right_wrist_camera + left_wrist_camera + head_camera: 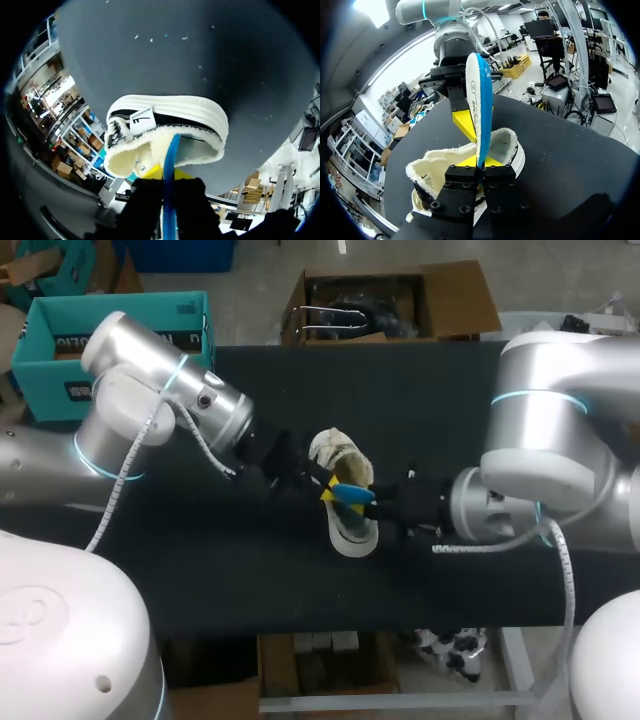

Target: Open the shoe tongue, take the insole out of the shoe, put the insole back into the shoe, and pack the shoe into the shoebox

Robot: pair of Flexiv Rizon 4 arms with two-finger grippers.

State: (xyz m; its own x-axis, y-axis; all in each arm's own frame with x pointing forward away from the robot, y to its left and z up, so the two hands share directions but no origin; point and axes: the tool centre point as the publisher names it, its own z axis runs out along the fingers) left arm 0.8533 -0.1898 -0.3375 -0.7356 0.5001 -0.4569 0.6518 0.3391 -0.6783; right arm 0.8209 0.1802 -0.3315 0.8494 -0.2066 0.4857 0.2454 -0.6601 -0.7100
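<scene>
Two grippers held one insole [479, 95] over the shoe [340, 452], which stood on its sole near the middle of the dark table [420, 400], opening upward and fleecy lining showing. The left gripper [480, 162] was closed on the lower part of the insole, a yellow tip against either face just above the shoe's opening. The right gripper [385, 505] was likewise closed on the insole, on its upper part, as the left wrist view showed. The insole stood on edge, blue on one face and white on the other, and was mostly out of the shoe. Whether its lower end was at the collar or just inside it could not be told. The step in hand was judged to be passing the insole through the opening, outward or back in. To do this well, the insole should stay in line with the shoe's length and slide along the footbed toe first. One gripper should guide and the other yield, so that the thin sheet does not buckle between two holds. The soft collar could snag its edge, and the shoe, gripped by neither arm, could slide or tip on the table. Room between the two wrists was scant. An open shoebox was seen on the table.
</scene>
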